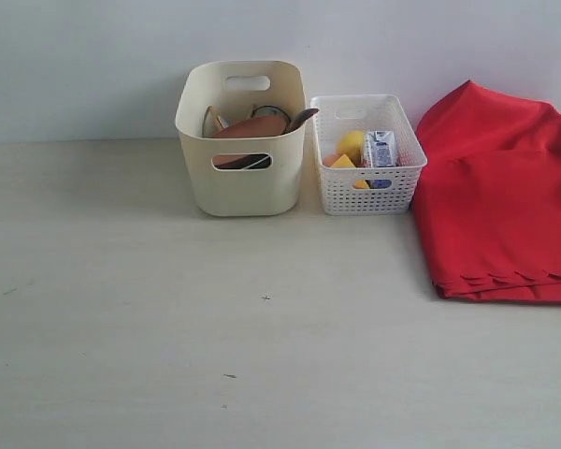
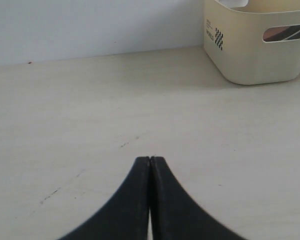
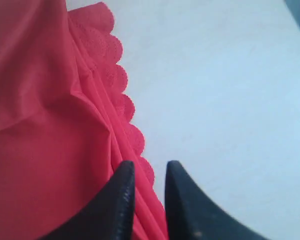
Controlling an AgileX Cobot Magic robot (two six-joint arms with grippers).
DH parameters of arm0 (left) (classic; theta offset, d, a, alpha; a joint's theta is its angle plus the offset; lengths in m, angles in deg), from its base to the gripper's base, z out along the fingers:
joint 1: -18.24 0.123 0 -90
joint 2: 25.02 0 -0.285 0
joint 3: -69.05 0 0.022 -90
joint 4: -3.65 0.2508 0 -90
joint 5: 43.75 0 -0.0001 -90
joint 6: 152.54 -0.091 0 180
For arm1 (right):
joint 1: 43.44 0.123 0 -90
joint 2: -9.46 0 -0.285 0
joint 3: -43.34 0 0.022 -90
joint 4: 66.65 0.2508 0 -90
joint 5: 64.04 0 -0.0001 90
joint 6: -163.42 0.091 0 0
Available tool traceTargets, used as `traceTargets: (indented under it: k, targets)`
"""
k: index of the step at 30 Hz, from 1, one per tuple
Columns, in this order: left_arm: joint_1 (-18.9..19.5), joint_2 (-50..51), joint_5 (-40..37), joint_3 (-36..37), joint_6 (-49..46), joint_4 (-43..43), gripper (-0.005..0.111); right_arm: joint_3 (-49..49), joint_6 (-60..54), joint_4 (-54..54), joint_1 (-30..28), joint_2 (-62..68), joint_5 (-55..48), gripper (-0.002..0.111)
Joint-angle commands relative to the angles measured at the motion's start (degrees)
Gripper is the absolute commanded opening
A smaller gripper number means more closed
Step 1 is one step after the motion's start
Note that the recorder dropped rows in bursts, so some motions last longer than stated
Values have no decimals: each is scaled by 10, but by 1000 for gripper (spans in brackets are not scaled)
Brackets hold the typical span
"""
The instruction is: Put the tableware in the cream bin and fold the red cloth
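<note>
We see tableware inside the cream bin, with the red cloth at its three o'clock. The left gripper is pressed together; the right gripper is slightly apart.

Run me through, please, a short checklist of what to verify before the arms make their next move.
1. Tableware in the cream bin: the brown plate and wooden spoon show inside, ok. Other pieces: cannot tell.
2. No tableware left on the table: ok.
3. Red cloth folded: it lies in layers with its scalloped edges stacked, ok.
4. Left gripper empty: shut on nothing, ok.
5. Right gripper free of the cloth: slightly open over the scalloped edge; contact cannot tell.
</note>
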Motion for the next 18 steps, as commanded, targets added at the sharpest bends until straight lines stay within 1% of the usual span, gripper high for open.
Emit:
traceTargets:
  k: [1, 2, 7, 18]
  targets:
    - [2, -3, 3, 1, 2, -1, 0, 41, 9, -25, 3, -99, -21, 0]
    - [2, -3, 3, 1, 2, -1, 0, 85, 9, -25, 13, -135, 3, 0]
    - [2, -3, 3, 1, 2, -1, 0, 188, 9, -26, 44, -220, 71, 0]
    - [2, -3, 3, 1, 2, -1, 0, 355, -4, -31, 141, -375, 129, 0]
